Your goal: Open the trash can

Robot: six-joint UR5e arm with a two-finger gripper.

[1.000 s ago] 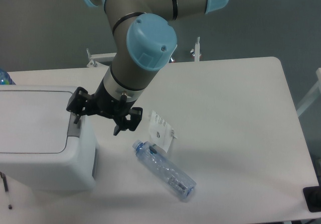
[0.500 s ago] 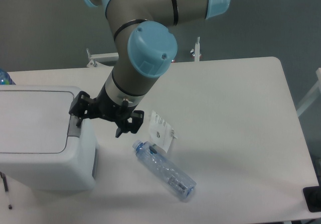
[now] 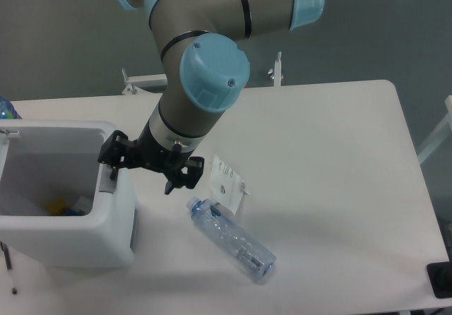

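The trash can (image 3: 85, 234) is a big white boxy bin at the table's left edge. Its top stands uncovered and I see down into it, where small yellow and blue scraps (image 3: 60, 205) lie on the bottom. Only a sliver of the lid (image 3: 8, 135) shows, at the far left rim. The grey push tab (image 3: 106, 181) sits on the right rim. My gripper (image 3: 145, 168) is open, with one black finger (image 3: 111, 151) down at the tab and the other finger (image 3: 181, 179) hanging outside the bin over the table.
A crushed clear plastic bottle (image 3: 232, 239) lies right of the bin, with a white paper tag (image 3: 227, 183) just above it. A black object (image 3: 441, 280) sits at the table's front right corner. A blue bottle (image 3: 6, 108) peeks in behind the bin.
The flat white lid that covered the bin has sprung up, and the inside is now visible. My gripper has shifted slightly down and right at the tab.
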